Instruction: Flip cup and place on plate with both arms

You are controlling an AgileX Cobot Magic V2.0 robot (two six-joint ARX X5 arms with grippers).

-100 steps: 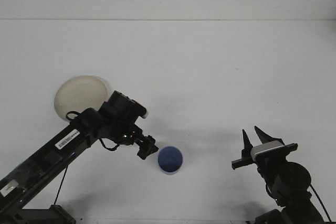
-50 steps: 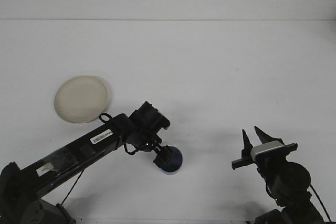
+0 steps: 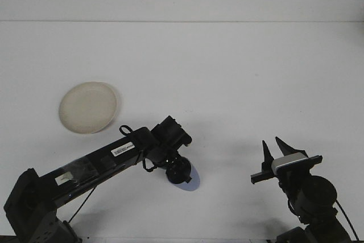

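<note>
- Since the earlier frames, the left arm has swung down and to the right, off the plate (image 3: 88,107) and onto the cup (image 3: 189,180), which now looks tipped, its pale wall showing at the lower right.
- The left gripper (image 3: 178,170) sits right over the cup; whether its fingers have closed on it I cannot tell, since the wrist covers them.
- The right gripper (image 3: 274,151) hangs well apart to the right, fingers spread and holding nothing.
- Risk: if the hold is shallow or off-centre, the cup may slip or roll across the table (image 3: 227,83) during the flip.
- Risk: the plate lies well apart, so a weak hold could fail in transit.
- Most of the cup is hidden, and its tilt is hard to judge.
</note>
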